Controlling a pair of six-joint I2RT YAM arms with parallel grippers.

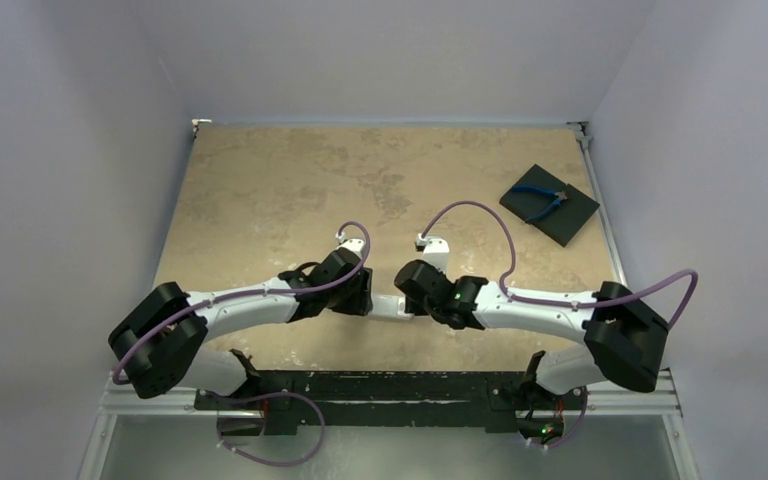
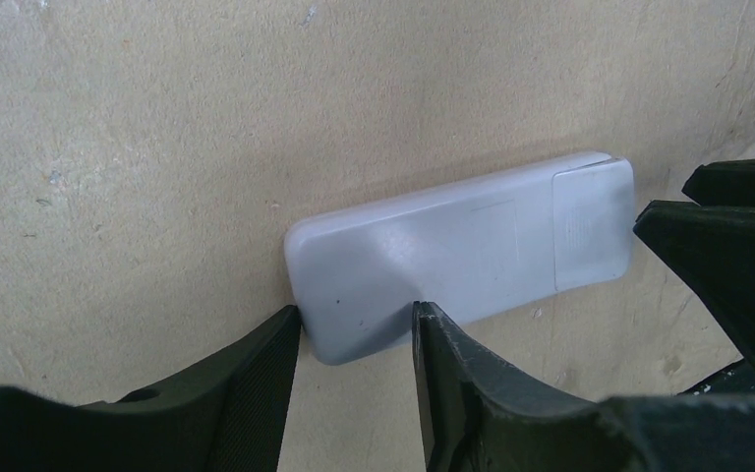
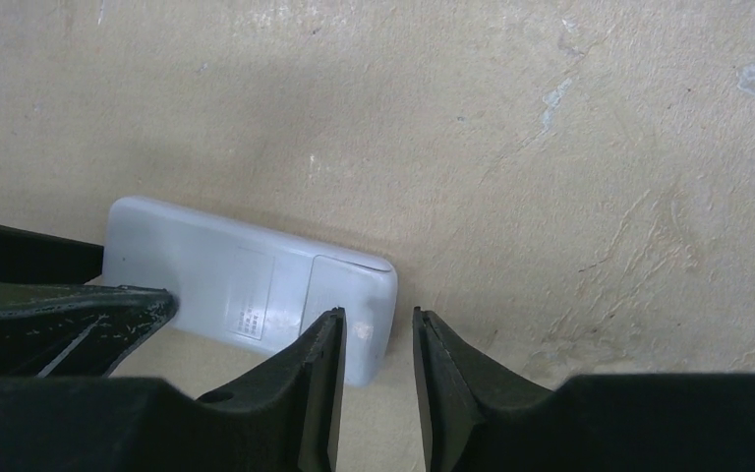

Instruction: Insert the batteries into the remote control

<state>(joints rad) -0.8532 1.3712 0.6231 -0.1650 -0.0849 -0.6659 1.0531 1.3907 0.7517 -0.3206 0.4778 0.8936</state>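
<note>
The white remote control lies back side up on the tan table, its battery cover closed at the right end. My left gripper is open, its fingertips straddling the remote's left corner, one tip at the edge and one resting on the back. My right gripper is open at the cover end of the remote, one tip over the cover and the other just past the end. From above, the remote shows as a white sliver between both grippers. No batteries are in view.
A black square pad with blue-handled pliers lies at the far right of the table. Grey walls close in the table on three sides. The arm bases stand on the black rail at the near edge.
</note>
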